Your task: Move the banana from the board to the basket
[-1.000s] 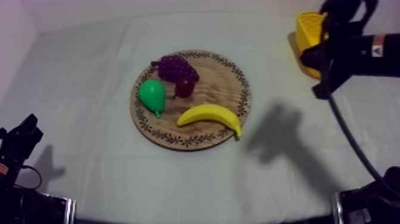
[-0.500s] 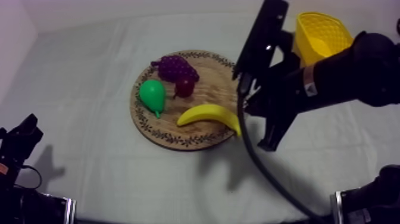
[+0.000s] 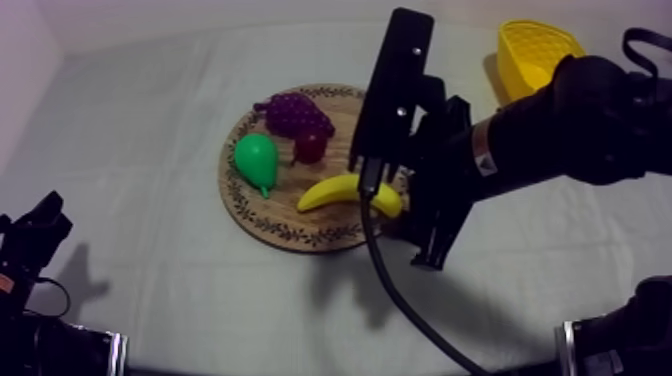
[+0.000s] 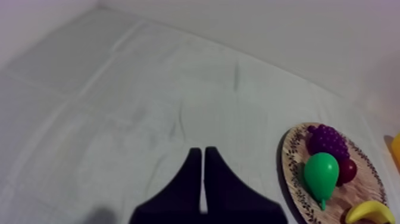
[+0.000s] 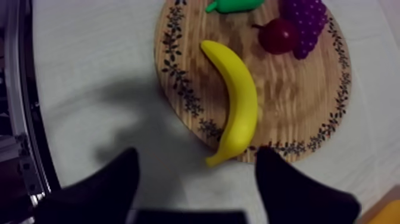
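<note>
The yellow banana [image 3: 338, 189] lies on the front right part of the round wooden board [image 3: 283, 217]. My right arm [image 3: 520, 140] reaches in from the right and covers the board's right side and the banana's right end. Seen from the right wrist, my right gripper [image 5: 196, 156] is open, its fingers wide apart just off the board's edge. The near tip of the banana [image 5: 235, 101] points into the gap, untouched. My left gripper [image 4: 203, 152] is shut on nothing, low at the table's left [image 3: 35, 235]. The yellow basket [image 3: 540, 48] stands at the back right.
A green pear [image 3: 257, 160], purple grapes [image 3: 293, 113] and a small red fruit [image 3: 310, 148] share the board's left and back part. Bare cloth lies in front of the board and to its left.
My right arm has swung from beside the basket to over the board's right edge. Its fingers have spread apart. The fruit and my left arm have not moved.
</note>
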